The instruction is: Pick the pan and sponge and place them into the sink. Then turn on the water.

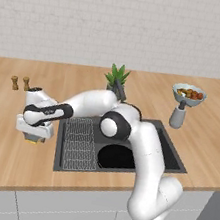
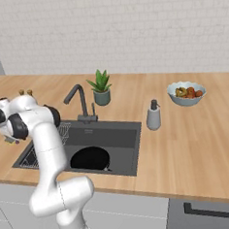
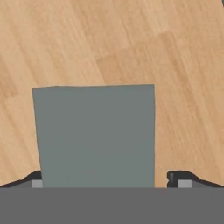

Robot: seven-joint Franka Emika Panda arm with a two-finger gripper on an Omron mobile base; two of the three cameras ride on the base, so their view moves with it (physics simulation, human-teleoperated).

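Grey-teal sponge (image 3: 94,135) lies flat on the wooden worktop (image 3: 131,39), left of the sink (image 1: 173,153), square between the gripper's two dark finger tips in the hand view. Gripper (image 1: 33,138) hangs straight over it, jaws spread wide, one tip on each side, nothing held yet. From the left base view a bit of yellow shows under the hand, so the sponge looks right beneath it, close or touching; exact gap hard to tell.

Pan (image 1: 116,157) already sits in the sink basin, black round shape at the front, beside the wire rack (image 1: 82,138). So the step in hand reads as the sponge pick.

To do it well: keep the hand vertical and centred, go low enough that the tips reach past the top face and catch the side walls, then close gently. Sponge is soft and will squash, so a firm squeeze risks tilting it. Lift straight up before swinging right, clearing the sink edge. Two brown shakers (image 1: 20,83) stand further back on the worktop, well apart, no clash expected.

Faucet (image 2: 76,102) stands behind the basin, no water visible.
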